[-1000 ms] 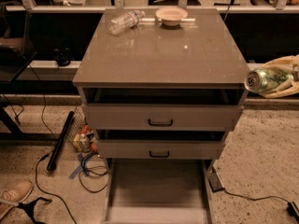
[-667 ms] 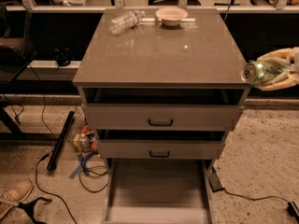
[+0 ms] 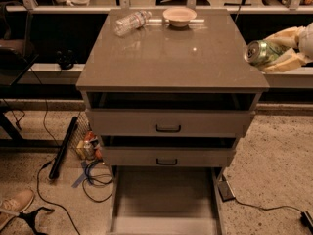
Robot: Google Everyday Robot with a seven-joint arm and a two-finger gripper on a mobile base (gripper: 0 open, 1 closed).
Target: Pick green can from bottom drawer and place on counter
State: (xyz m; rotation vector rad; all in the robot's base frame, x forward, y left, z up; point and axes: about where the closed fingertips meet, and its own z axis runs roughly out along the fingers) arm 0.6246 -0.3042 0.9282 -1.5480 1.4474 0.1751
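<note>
A small shiny green metal can [image 3: 258, 53] hangs tilted in the cream gripper [image 3: 269, 52] beside the glossy grey-beige counter [image 3: 171, 62], above the level of its top.

No word, brand or number can be read anywhere. The green can [image 3: 257, 52] has pale markings on its side, too indistinct to make out as letters. It lies tilted between the closed jaws of the gripper [image 3: 273, 53], at the right edge of the bench [image 3: 171, 65]. The label on the clear plastic bottle [image 3: 131, 22], lying at the bench's far left, is equally illegible.
</note>
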